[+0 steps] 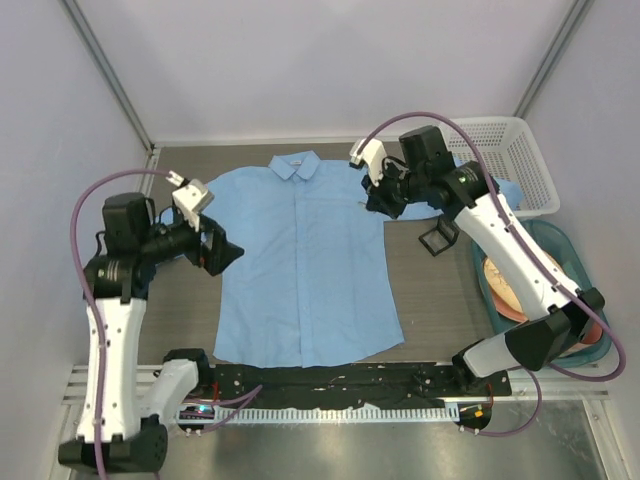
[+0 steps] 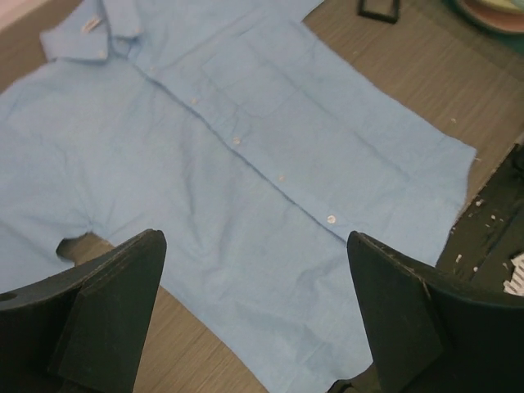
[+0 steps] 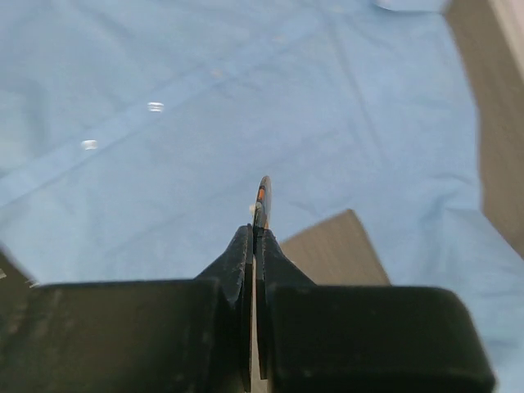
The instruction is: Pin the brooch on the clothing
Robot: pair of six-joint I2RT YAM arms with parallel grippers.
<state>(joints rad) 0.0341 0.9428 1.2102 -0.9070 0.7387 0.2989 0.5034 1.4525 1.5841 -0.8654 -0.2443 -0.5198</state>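
The clothing (image 1: 300, 260), a light blue button-up shirt, lies flat on the table with its collar at the far end; it also shows in the left wrist view (image 2: 237, 155) and the right wrist view (image 3: 205, 106). My right gripper (image 1: 382, 200) hovers over the shirt's right armpit area and is shut on the brooch (image 3: 262, 201), a thin disc seen edge-on sticking up from the closed fingertips (image 3: 255, 233). My left gripper (image 1: 222, 250) hangs at the shirt's left edge, open, with fabric and bare table below it in the left wrist view (image 2: 255, 246).
A small black square case (image 1: 436, 238) sits on the table right of the shirt. A white mesh basket (image 1: 510, 160) stands at the back right. A teal tub (image 1: 560, 290) with orange items is on the right. A black strip (image 1: 330, 380) runs along the near edge.
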